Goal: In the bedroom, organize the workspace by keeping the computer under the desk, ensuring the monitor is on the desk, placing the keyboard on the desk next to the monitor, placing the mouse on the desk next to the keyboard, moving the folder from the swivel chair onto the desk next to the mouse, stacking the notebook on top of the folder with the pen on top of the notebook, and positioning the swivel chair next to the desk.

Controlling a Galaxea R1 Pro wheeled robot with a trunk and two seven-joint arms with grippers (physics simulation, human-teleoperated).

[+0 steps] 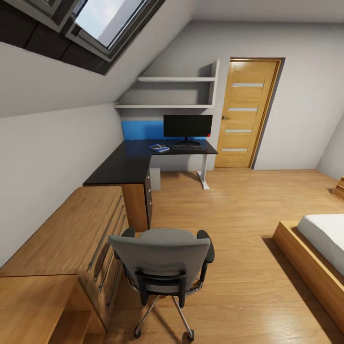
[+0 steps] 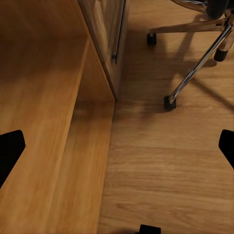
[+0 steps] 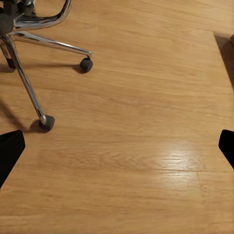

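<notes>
The grey swivel chair [image 1: 162, 258] stands on the wood floor right in front of me, its back toward me and its seat hidden. Across the room is the black L-shaped desk [image 1: 125, 166]. On it stand the monitor [image 1: 188, 126] and the keyboard [image 1: 188, 147] in front of it. Left of the keyboard lies the blue folder [image 1: 159, 148] with something small on top; mouse, notebook and pen are too small to tell. A light grey box [image 1: 154, 179], likely the computer, sits under the desk. My left gripper [image 2: 117, 146] and right gripper [image 3: 117, 148] hang open and empty over the floor by the chair's casters [image 2: 169, 102] [image 3: 46, 122].
A low light-wood cabinet [image 1: 57, 234] runs along the left wall up to the desk, close beside the chair. A bed [image 1: 317, 253] on a wood frame is at the right. A wooden door [image 1: 246, 112] and wall shelves [image 1: 177, 91] are at the far wall.
</notes>
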